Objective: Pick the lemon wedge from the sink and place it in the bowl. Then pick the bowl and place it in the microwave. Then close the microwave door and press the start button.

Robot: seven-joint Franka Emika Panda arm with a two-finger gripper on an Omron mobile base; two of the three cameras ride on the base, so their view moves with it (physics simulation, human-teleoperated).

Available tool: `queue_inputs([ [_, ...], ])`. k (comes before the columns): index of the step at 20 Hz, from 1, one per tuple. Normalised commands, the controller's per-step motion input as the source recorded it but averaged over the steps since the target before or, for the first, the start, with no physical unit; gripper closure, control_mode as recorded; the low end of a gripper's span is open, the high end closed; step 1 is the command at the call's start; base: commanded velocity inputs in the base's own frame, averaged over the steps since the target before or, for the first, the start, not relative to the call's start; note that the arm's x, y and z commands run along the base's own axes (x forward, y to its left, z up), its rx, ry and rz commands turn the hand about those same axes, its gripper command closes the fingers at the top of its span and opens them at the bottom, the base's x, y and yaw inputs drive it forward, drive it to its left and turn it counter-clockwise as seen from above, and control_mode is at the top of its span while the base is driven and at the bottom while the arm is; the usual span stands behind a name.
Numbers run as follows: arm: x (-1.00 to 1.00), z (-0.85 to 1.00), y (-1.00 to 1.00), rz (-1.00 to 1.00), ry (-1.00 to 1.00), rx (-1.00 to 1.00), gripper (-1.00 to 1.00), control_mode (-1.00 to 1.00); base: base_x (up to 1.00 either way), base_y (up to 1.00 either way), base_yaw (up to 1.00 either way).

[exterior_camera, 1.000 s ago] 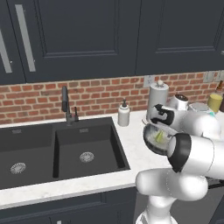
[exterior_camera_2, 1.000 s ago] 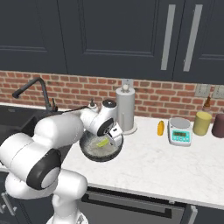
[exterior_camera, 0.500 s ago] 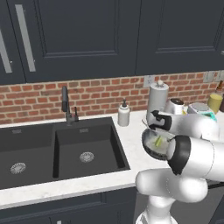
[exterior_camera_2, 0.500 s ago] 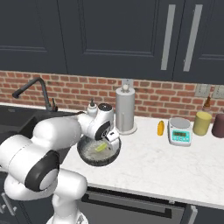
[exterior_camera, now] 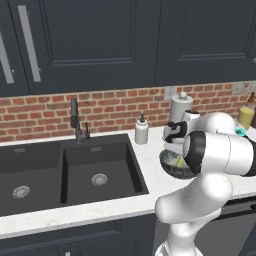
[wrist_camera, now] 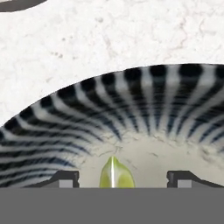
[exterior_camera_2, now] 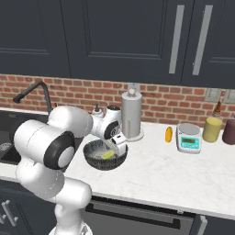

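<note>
A row of dark cabinets (exterior_camera: 100, 45) is seen above a red brick wall (exterior_camera: 110, 107). Below these, a pale marbled desk (exterior_camera_2: 183, 174) is carried across the width of the scene. A black double sink (exterior_camera: 65, 172) is set into the desk to the left of the arm, with a round silver drain in each basin and a dark tap (exterior_camera: 76, 120) at its back edge. A white soap bottle (exterior_camera: 142, 131) is stood just beside the sink's right rear corner.

A paper towel roll (exterior_camera_2: 131, 114) is stood upright near the wall, behind the bowl. Further right on the desk, a small scale (exterior_camera_2: 189, 137), a yellow cup (exterior_camera_2: 212, 129) and a dark cup (exterior_camera_2: 228, 131) are noted, with a small orange item (exterior_camera_2: 169, 134) lying between the roll and the scale.

The bowl (exterior_camera_2: 94, 156) is rested on the desk, right of the sink and in front of the paper towel roll. Its inner wall is striped dark and pale in the hand view.

The claw (exterior_camera_2: 118, 141) is lowered into the bowl. Its fingertips (wrist_camera: 65, 178) are held wide apart, and nothing is gripped.

The lemon wedge (wrist_camera: 115, 174) is found lying on the floor of the bowl, between the two fingertips and touched by neither.
</note>
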Motion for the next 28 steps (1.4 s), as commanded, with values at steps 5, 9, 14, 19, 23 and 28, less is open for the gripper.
queue_inputs([
  [5,-0.03,-0.44,0.19,0.00,0.16,0.00,-1.00,-1.00,0.00,0.00,0.00],
  [9,-0.28,-0.67,0.38,0.00,0.19,0.00,-1.00,-1.00,0.00,0.00,0.00],
  [14,-0.88,-0.63,0.59,0.00,0.09,0.00,-1.00,-1.00,0.00,0.00,0.00],
  [19,-1.00,-0.61,0.61,0.00,0.01,0.01,-1.00,-1.00,0.00,0.00,0.00],
  [23,-0.85,0.01,0.23,0.00,-0.08,0.00,-1.00,-1.00,0.00,0.00,0.00],
  [28,-0.41,0.53,0.06,0.00,-0.26,0.00,-1.00,-1.00,0.00,0.00,0.00],
])
